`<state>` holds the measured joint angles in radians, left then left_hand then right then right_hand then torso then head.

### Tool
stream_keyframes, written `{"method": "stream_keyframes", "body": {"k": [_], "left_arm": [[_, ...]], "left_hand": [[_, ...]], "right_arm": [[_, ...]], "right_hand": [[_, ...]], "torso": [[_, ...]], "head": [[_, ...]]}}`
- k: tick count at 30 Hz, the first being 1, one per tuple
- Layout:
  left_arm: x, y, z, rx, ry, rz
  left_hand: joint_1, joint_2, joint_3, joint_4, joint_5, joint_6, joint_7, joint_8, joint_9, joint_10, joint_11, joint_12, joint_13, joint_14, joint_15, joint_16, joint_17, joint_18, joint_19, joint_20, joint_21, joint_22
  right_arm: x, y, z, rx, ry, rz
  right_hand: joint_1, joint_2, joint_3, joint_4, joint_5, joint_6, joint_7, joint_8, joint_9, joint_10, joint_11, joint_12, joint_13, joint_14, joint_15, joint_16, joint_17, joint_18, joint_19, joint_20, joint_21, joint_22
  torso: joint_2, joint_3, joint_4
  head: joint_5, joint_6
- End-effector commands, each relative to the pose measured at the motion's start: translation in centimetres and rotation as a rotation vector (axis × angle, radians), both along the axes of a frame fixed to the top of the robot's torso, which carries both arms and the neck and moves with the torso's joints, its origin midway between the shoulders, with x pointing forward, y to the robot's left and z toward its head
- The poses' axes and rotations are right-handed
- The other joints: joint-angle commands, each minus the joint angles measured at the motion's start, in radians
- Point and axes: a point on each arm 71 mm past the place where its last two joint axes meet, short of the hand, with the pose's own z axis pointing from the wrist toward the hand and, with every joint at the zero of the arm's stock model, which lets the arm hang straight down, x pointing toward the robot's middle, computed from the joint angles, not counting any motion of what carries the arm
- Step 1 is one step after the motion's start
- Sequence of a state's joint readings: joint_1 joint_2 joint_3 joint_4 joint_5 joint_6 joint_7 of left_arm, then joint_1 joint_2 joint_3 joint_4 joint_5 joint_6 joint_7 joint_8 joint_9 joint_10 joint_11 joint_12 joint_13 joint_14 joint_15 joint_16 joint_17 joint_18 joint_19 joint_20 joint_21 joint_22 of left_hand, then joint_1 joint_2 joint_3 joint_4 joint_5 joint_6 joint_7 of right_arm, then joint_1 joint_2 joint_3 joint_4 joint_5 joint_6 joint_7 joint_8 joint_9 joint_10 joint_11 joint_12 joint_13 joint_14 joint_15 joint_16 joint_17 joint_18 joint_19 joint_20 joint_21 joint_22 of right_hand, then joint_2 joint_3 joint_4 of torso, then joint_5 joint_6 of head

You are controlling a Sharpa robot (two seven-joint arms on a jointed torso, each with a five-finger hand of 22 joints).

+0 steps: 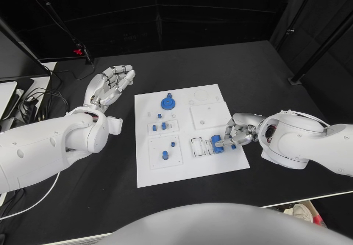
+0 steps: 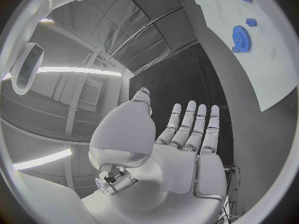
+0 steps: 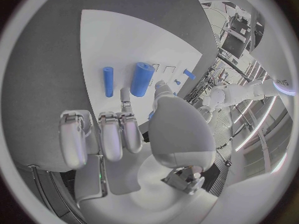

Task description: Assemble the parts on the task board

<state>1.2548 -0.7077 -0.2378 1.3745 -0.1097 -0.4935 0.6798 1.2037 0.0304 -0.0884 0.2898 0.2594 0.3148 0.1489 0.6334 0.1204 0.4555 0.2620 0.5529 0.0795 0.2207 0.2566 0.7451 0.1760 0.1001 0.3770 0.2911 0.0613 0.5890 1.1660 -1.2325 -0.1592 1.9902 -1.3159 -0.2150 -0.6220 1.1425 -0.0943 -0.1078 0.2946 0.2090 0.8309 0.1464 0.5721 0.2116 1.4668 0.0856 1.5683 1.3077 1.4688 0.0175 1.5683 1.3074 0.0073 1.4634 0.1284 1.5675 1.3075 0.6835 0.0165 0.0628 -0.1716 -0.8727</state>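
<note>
Resting my right hand (image 1: 236, 133) on the white plastic task board's (image 1: 187, 168) right edge, I touch the thick blue cylinder (image 1: 217, 141); whether it's gripped, I can't tell. My left hand (image 1: 110, 84) hovers with fingers spread and holding nothing, left of the board above the black surface (image 1: 243, 64).

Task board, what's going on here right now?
The right hand is at the near right edge of the white task board, its fingers at a thick blue cylinder; whether it really grips it is hard to tell. A thinner blue peg lies beside the cylinder. The left hand is open above the black table, left of the board, holding nothing. A blue gear and several small blue pieces sit elsewhere on the board.
</note>
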Motion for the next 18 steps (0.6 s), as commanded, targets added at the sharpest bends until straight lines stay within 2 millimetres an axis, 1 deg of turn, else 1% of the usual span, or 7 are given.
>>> {"method": "stream_keyframes", "body": {"k": [1, 5, 8, 11, 15, 18], "left_arm": [[-0.2, -0.1, 0.7, -0.030, -0.086, -0.025], [-0.2, -0.2, 0.7, -0.031, -0.085, -0.027], [-0.2, -0.2, 0.7, -0.031, -0.085, -0.027], [-0.2, -0.2, 0.7, -0.031, -0.085, -0.028], [-0.2, -0.1, 0.7, -0.030, -0.084, -0.026], [-0.2, -0.1, 0.7, -0.030, -0.084, -0.026]], "left_hand": [[0.002, 0.011, -0.006, 0.002, 0.005, -0.007, 0.147, 0.005, -0.001, -0.007, -0.003, 0.006, -0.001, -0.008, -0.001, 0.007, -0.001, -0.012, 0.002, 0.000, 0.004, -0.001], [0.002, 0.011, -0.006, 0.002, 0.005, -0.007, 0.147, 0.005, -0.001, -0.007, -0.003, 0.006, -0.001, -0.008, -0.001, 0.007, -0.001, -0.012, 0.002, 0.000, 0.004, -0.001], [0.002, 0.011, -0.006, 0.002, 0.005, -0.007, 0.147, 0.005, -0.001, -0.007, -0.003, 0.006, -0.001, -0.008, -0.001, 0.007, -0.001, -0.012, 0.002, 0.000, 0.004, -0.001], [0.002, 0.011, -0.006, 0.002, 0.005, -0.007, 0.147, 0.005, -0.001, -0.007, -0.003, 0.006, -0.001, -0.008, -0.001, 0.007, -0.001, -0.012, 0.002, 0.000, 0.004, -0.001], [0.002, 0.011, -0.006, 0.002, 0.005, -0.007, 0.147, 0.005, -0.001, -0.007, -0.003, 0.006, -0.001, -0.008, -0.001, 0.007, -0.001, -0.012, 0.002, 0.000, 0.004, -0.001], [0.002, 0.011, -0.006, 0.002, 0.005, -0.007, 0.147, 0.005, -0.001, -0.007, -0.003, 0.006, -0.001, -0.008, -0.001, 0.007, -0.001, -0.012, 0.002, 0.000, 0.004, -0.001]], "right_arm": [[0.0, 0.2, -0.1, -0.009, 0.011, 0.002], [0.1, 0.6, -0.3, -0.009, 0.013, 0.005], [0.2, 0.8, -0.4, -0.011, 0.017, 0.008], [0.3, 1.0, -0.6, -0.011, 0.025, 0.009], [0.2, 1.2, -0.9, 0.001, 0.042, 0.006], [0.3, 1.4, -1.1, 0.001, 0.056, 0.007]], "right_hand": [[0.000, 0.015, 0.007, 0.000, -0.007, -0.003, -0.006, 0.006, 0.002, 0.104, -0.008, 0.003, 0.263, 0.102, -0.007, 0.002, 0.263, -0.007, 0.107, -0.008, 0.003, 0.263], [-0.004, 0.022, 0.007, 0.000, -0.008, -0.005, -0.006, 0.009, 0.004, 0.104, -0.009, 0.003, 0.263, 0.102, -0.008, 0.002, 0.263, -0.007, 0.107, -0.009, 0.003, 0.263], [-0.007, 0.028, 0.007, 0.000, -0.006, -0.007, -0.006, 0.012, 0.005, 0.104, -0.009, 0.003, 0.263, 0.102, -0.008, 0.002, 0.263, -0.007, 0.107, -0.009, 0.003, 0.263], [-0.016, 0.035, 0.005, 0.000, -0.004, -0.009, -0.007, 0.016, 0.008, 0.104, -0.010, 0.003, 0.263, 0.102, -0.009, 0.002, 0.263, -0.007, 0.107, -0.010, 0.003, 0.263], [-0.023, 0.043, 0.005, 0.000, -0.002, -0.011, -0.007, 0.019, 0.009, 0.104, -0.010, 0.003, 0.263, 0.102, -0.010, 0.002, 0.263, -0.007, 0.107, -0.011, 0.003, 0.263], [-0.025, 0.046, 0.005, -0.001, -0.001, -0.014, -0.007, 0.019, 0.010, 0.104, -0.010, 0.003, 0.263, 0.102, -0.010, 0.002, 0.263, -0.007, 0.107, -0.011, 0.003, 0.263]], "torso": [[0.000, -0.0004, -0.0009], [0.000, 0.0001, -0.0005], [0.000, -0.0003, -0.0011], [0.001, 0.0003, 0.0007], [0.001, 0.0001, -0.0013], [0.001, 0.0003, -0.0010]], "head": [[-0.002, 0.000], [-0.004, 0.000], [-0.004, 0.000], [-0.006, 0.000], [-0.004, 0.000], [-0.004, 0.000]]}}
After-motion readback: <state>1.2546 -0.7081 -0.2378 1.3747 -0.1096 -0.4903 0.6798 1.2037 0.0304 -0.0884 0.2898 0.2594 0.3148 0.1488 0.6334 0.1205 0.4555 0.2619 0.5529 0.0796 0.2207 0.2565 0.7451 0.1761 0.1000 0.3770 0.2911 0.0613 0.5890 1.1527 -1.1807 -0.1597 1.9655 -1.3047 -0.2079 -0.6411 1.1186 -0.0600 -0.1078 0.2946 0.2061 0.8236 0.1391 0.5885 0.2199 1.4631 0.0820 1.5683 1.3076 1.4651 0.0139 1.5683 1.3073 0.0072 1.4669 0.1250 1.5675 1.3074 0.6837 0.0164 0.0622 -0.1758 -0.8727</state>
